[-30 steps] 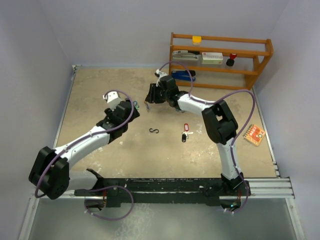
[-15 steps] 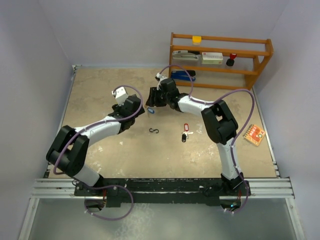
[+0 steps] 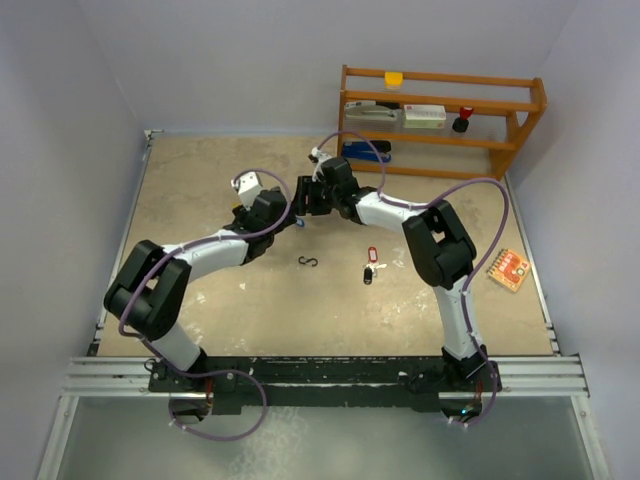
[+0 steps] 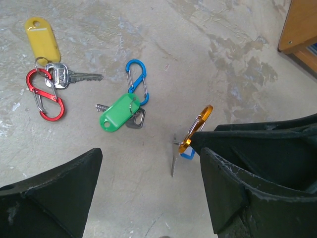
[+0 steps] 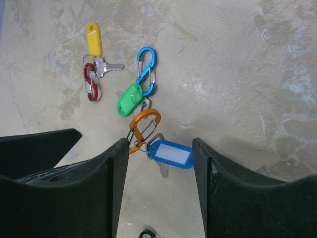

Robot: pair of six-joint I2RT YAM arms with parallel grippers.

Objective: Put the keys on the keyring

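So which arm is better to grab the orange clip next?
Probably the right. The orange clip with the blue key sits between the right fingers, touching one. The left fingers are wide open, but the clip is off beside one.

Overhead view faces down; both wrist views closely share the keys (image 4: 118, 113).

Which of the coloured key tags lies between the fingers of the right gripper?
The blue tag, joined to the orange clip. It lies between the fingers of the right gripper; the green tag and the yellow tag lie farther ahead.
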